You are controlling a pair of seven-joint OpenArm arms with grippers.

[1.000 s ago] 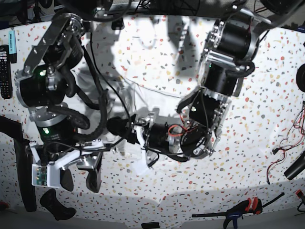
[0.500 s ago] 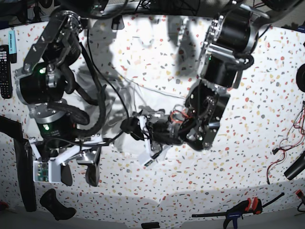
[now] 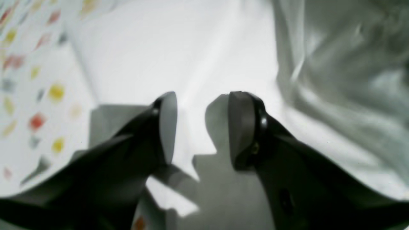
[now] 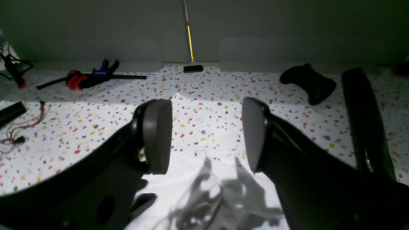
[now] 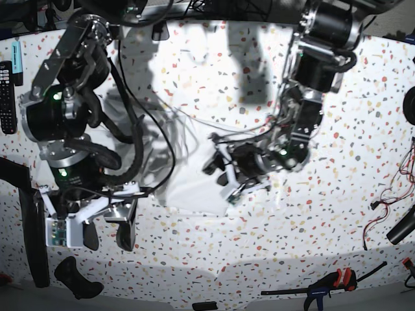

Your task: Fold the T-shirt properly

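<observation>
A black game controller (image 4: 308, 82) lies near one table corner, a clamp (image 5: 327, 287) (blue and red handles) along the same edge.

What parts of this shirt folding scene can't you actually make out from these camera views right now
- T-shirt, base view: the arms and cables cover much of it, so its outline and sleeves cannot be traced.
- T-shirt, left wrist view: close and blurred; the left gripper, jaws apart, blocks the lower cloth, so which part lies under it is unclear.
- T-shirt, right wrist view: only a strip shows below the open right gripper, cut off by the bottom edge.
</observation>
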